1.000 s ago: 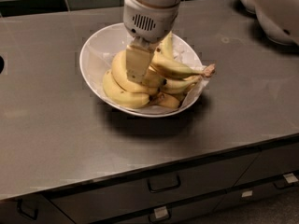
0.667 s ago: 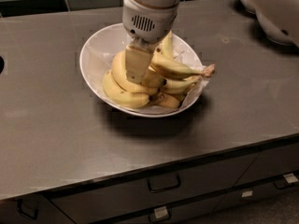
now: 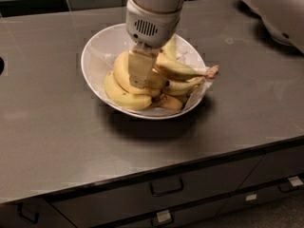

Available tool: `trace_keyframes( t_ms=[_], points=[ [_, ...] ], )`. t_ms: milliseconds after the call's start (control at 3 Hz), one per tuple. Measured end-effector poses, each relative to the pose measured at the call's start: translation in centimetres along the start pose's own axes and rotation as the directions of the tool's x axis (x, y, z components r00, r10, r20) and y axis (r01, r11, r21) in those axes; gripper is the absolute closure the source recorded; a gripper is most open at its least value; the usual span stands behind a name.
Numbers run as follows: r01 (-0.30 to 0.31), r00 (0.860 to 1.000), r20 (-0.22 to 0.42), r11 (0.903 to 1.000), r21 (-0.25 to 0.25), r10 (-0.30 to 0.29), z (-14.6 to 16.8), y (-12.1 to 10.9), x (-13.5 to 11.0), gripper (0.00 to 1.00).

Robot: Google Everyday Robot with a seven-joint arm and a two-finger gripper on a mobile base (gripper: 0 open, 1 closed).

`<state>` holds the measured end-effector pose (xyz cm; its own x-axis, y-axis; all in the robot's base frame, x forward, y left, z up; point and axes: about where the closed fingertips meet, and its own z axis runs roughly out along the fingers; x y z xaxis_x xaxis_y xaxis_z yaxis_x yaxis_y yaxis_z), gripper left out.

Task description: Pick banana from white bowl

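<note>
Banana (image 3: 121, 72) among other bananas (image 3: 178, 71) in white bowl (image 3: 95, 46), end effector (image 3: 140, 82) atop it hiding its middle, grip state indiscernible

The white bowl (image 3: 97, 56) sits on a grey counter (image 3: 52, 141); the gripper (image 3: 141, 77) reaches down into the bowl's middle, against a curved yellow banana (image 3: 118, 72); other bananas (image 3: 178, 70) fill the bowl's right half; drawers (image 3: 166, 186) run below the bowl's near side.

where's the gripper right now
In the camera view the gripper is in the upper middle, just left of centre, down inside the white bowl against the pile of bananas on the grey counter.
</note>
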<state>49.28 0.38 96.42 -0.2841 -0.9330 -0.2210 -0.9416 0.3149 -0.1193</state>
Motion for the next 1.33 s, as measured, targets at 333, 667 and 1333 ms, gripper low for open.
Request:
trace_keyframes(
  t_ms=[333, 667, 1333],
  points=[
    [-0.006, 1.000, -0.007, 0.9999, -0.012, 0.006, 0.5, 0.0, 0.2, 0.65],
    [-0.006, 1.000, -0.007, 0.9999, -0.012, 0.006, 0.5, 0.0, 0.2, 0.88],
    [0.019, 0.998, 0.051, 0.9985, 0.052, -0.022, -1.8, 0.7, 0.6, 1.00]
  ],
)
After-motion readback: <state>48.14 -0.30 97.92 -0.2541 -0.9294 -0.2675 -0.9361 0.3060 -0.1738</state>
